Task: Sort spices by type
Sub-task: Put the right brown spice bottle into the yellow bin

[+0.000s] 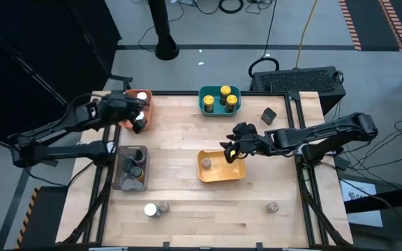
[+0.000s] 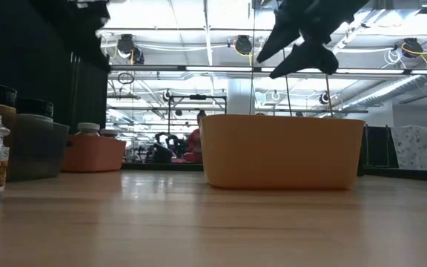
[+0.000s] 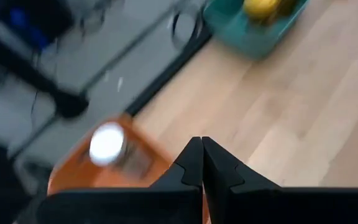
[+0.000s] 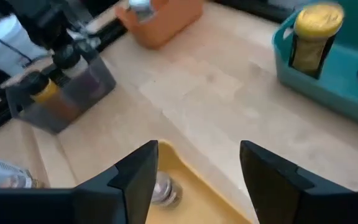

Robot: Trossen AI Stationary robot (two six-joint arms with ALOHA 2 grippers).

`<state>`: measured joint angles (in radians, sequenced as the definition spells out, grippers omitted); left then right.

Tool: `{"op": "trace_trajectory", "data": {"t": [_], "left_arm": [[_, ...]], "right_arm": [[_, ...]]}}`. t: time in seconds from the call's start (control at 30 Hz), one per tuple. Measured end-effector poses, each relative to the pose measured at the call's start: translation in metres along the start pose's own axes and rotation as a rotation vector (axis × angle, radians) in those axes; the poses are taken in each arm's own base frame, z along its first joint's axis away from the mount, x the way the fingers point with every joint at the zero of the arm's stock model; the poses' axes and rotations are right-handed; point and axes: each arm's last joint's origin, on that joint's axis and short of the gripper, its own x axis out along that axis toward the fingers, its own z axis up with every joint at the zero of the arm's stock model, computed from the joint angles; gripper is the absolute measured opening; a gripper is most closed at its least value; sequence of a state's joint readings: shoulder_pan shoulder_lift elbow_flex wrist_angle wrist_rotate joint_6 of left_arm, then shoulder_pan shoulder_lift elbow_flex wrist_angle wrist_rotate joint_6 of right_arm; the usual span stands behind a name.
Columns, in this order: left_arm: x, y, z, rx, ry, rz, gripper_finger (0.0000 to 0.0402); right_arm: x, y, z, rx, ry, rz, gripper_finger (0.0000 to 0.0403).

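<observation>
Partly open, the right gripper (image 4: 194, 165) hangs over the yellow bin (image 1: 220, 166), which has one jar (image 1: 206, 163) inside. The left gripper (image 3: 202, 149) is pressed shut and empty over the orange bin (image 1: 144, 108). Three jars (image 1: 162, 208) wait in front of the yellow bin. They look small, hard and smooth, so grab the sides.

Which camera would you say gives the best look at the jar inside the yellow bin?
The high view: the jar sits unobstructed in the yellow bin. The right wrist view shows it partly behind a finger; the low view's bin wall hides it; the left wrist view misses it.
</observation>
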<state>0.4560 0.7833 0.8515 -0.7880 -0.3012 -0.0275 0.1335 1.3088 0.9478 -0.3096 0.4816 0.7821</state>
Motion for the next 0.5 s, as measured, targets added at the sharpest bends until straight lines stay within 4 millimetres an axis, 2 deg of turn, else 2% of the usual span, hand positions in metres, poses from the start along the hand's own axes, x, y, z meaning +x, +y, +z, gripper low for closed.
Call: {"op": "trace_trajectory", "data": {"t": [0.17, 0.33, 0.5], "left_arm": [[-0.012, -0.010, 0.005, 0.067, -0.157, -0.069, 0.0002], [-0.012, -0.020, 0.008, 0.157, -0.246, -0.107, 0.0002], [-0.016, -0.021, 0.020, 0.145, -0.365, -0.099, 0.0002]], "right_arm": [[0.010, 0.009, -0.002, 0.016, 0.056, 0.039, 0.0185], [0.013, 0.033, 0.007, -0.018, 0.165, 0.061, 0.0156], [0.006, 0.057, 0.009, -0.072, 0.325, -0.063, 0.0129]]}}
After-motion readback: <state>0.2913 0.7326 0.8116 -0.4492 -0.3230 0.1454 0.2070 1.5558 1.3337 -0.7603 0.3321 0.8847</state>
